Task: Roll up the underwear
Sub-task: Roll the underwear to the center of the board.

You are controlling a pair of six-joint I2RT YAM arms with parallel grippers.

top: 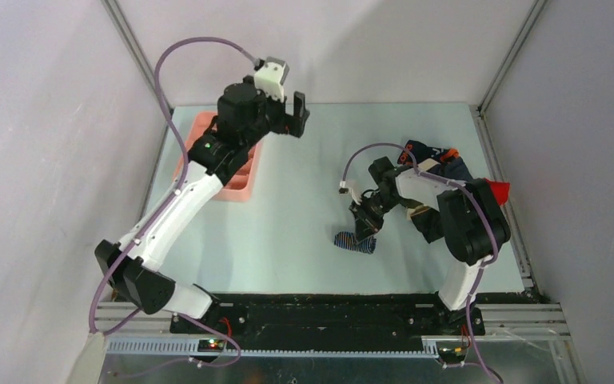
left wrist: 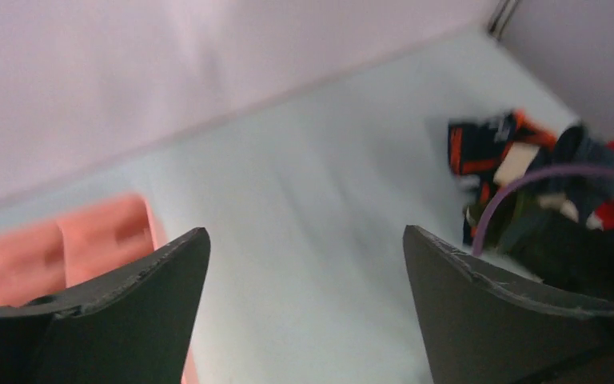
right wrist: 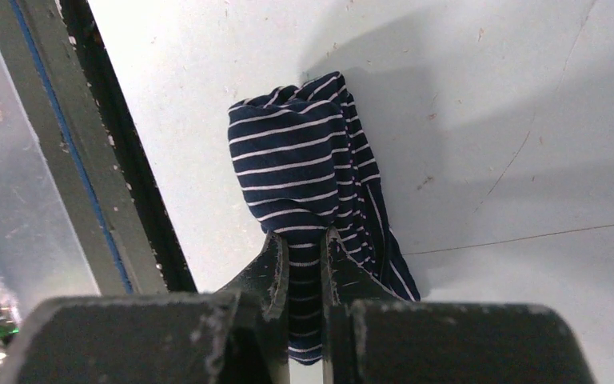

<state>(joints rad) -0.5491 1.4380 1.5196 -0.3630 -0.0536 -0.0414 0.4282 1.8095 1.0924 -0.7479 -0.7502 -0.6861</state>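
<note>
My right end effector [right wrist: 305, 264] is pressed almost together, pinching a fold of the striped briefs [right wrist: 300, 160]. From the wrist view the cloth runs from between the fingertips out toward 12 o'clock, bunched into a loose, half-formed bundle lying on the desk [right wrist: 488, 120].

To do this step well, I judge I should hold the pinch firm and low and turn the cloth over itself along the desk. Lifting it would likely let the bundle sag open. The metal rail [right wrist: 88, 200] at the desk's near edge sits just beside the bundle at 9 o'clock, so I would work away from it, toward 3 o'clock.

Seen from above, the striped briefs [top: 356, 242] poke out at 7 o'clock of the right end effector [top: 365, 228]. The pile of underwear [top: 436, 156] waits at 2 o'clock, near but apart.

My left end effector [top: 292, 112] is spread wide and holds nothing. It hangs well apart at 11 o'clock, just past the far right corner of the pink tray [top: 240, 188].
</note>
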